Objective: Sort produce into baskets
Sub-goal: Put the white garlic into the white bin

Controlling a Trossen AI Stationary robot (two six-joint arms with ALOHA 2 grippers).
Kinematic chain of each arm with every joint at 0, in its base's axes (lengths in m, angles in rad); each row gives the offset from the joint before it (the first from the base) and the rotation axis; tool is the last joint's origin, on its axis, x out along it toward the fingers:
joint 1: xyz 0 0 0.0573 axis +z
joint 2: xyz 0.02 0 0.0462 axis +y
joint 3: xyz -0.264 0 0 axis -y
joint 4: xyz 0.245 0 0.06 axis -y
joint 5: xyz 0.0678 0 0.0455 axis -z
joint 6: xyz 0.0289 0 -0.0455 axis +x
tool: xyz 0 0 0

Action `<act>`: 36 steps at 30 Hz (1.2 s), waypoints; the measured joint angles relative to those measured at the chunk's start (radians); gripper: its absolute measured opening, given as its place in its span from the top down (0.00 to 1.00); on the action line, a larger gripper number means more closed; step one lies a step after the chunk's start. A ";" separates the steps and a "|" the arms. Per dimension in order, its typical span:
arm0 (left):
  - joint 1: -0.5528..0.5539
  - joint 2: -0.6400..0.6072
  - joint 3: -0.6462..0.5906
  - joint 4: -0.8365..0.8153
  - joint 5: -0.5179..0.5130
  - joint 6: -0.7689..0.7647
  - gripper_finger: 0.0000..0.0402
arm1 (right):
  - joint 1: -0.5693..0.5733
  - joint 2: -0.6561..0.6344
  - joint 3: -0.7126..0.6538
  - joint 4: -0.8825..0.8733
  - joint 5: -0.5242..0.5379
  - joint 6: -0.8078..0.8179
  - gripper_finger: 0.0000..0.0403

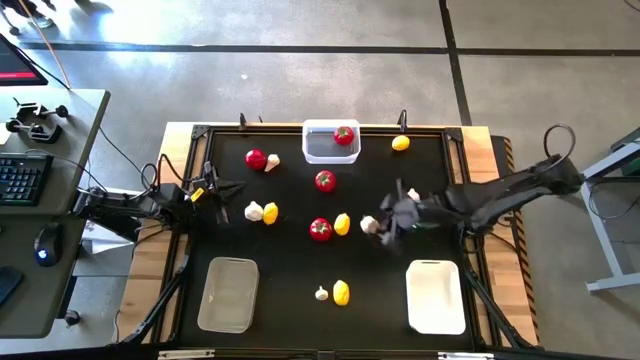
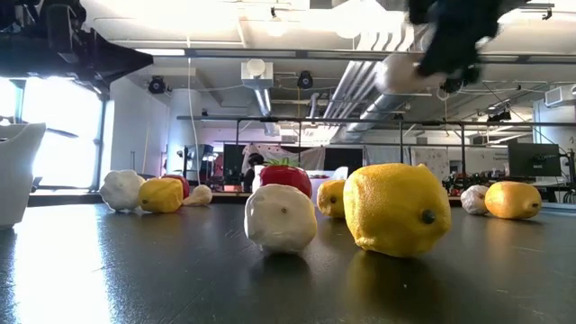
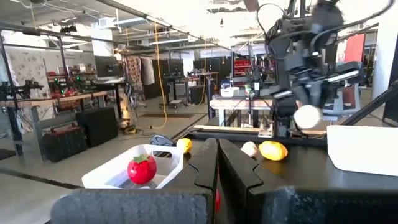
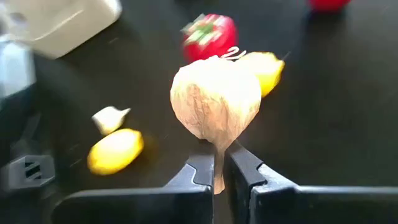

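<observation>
My right gripper is above the middle of the black mat, shut on an off-white garlic bulb. The bulb also shows in the high view, the low view and the left wrist view. My left gripper is shut and empty at the mat's left side; its closed fingers show in the left wrist view. Tomatoes, lemons and garlic bulbs lie scattered on the mat. One tomato lies in the clear white-rimmed basket at the far edge. My right gripper pinches the garlic's thin stem between its two fingertips. The fingers slant down toward the table's left. The bulb sticks out beyond the fingertips and is lifted clear of the mat.
A translucent beige basket stands at the near left and a white basket at the near right. A lemon and a garlic lie between them. A desk with a keyboard is left of the table.
</observation>
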 joint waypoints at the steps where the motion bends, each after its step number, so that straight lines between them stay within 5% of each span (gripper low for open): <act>1: 0.000 0.000 0.000 0.001 0.000 0.000 1.00 | 0.041 -0.017 0.000 -0.018 0.000 0.059 0.99; 11: 0.000 0.000 0.000 0.006 0.000 0.019 1.00 | 0.420 -0.045 0.000 -0.149 -0.009 0.791 0.99; 18: 0.001 0.000 0.000 0.053 -0.004 0.061 1.00 | 0.581 -0.008 0.000 -0.286 -0.118 1.270 0.99; 28: 0.001 0.000 0.000 0.117 -0.003 0.104 1.00 | 0.588 0.090 0.000 -0.385 -0.144 1.321 0.99; 36: 0.001 0.000 0.000 0.118 -0.002 0.092 1.00 | 0.537 0.183 0.000 -0.304 -0.148 1.332 0.99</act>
